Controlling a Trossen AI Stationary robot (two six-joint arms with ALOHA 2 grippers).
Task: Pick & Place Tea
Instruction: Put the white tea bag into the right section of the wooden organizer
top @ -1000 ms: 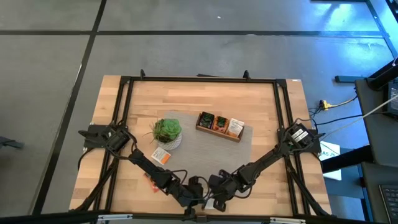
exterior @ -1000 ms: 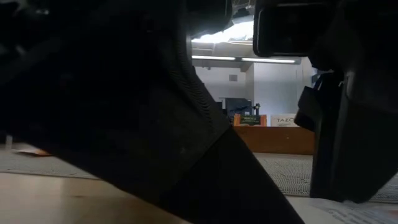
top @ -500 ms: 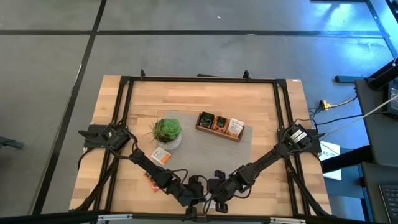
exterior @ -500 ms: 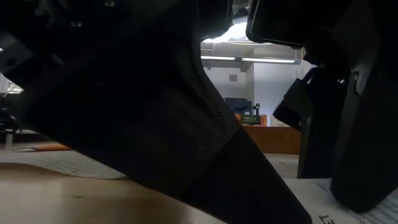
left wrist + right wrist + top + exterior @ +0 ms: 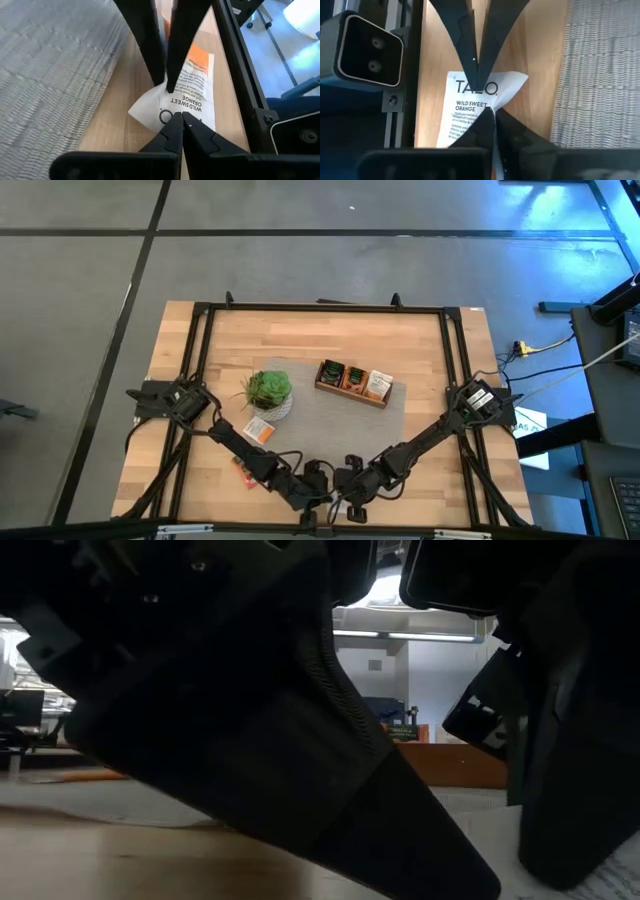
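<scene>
At the table's near edge, both arms meet over one white-and-orange Wild Sweet Orange tea sachet (image 5: 475,112). The left gripper (image 5: 176,121), pinched together, presses on top of it and the right gripper (image 5: 492,112) is closing on its edge. Next, the right gripper must secure its grip so it can carry the sachet toward the far wooden box (image 5: 353,383).

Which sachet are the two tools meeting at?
At the wooden table's near edge, off the grey woven mat, lies a white paper sachet printed "Wild Sweet Orange" with an orange end. Left tool rests its shut tips on it and right tool pinches it.
</scene>
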